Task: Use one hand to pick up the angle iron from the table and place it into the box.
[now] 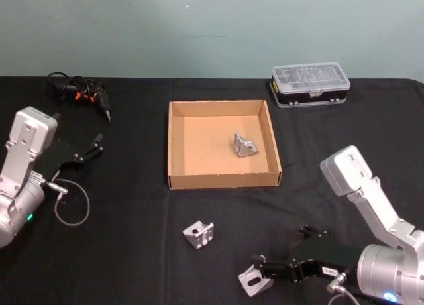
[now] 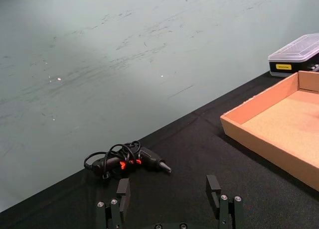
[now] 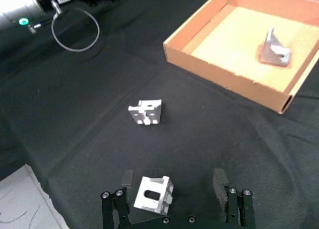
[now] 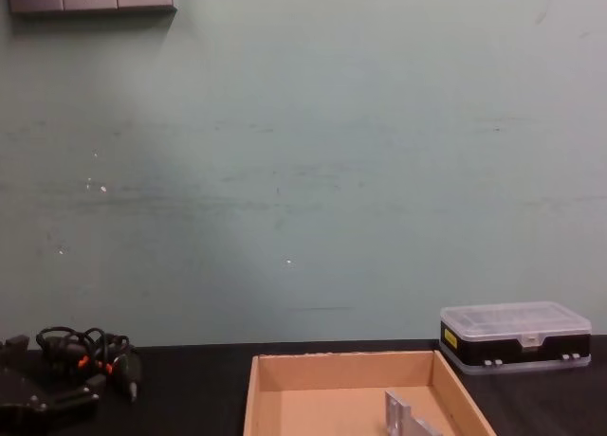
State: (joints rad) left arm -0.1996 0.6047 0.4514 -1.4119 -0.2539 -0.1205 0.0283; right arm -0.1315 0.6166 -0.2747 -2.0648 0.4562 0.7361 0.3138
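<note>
Head view: one angle iron [image 1: 245,146] in box [image 1: 173,146]; two on table [image 1: 126,252].

Nothing reading legibly anywhere, a small yellow label [image 2: 282,66] with dark print sitting on the black base of the plastic case [image 2: 296,52], its characters being too small to make out, a white sticker [image 1: 322,270] on the right gripper [image 1: 278,248] showing marks equally unreadable

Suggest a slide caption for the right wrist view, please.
Open right gripper straddling nearest angle iron on the black table; second angle iron lies beyond, third angle iron inside the cardboard box.
</note>
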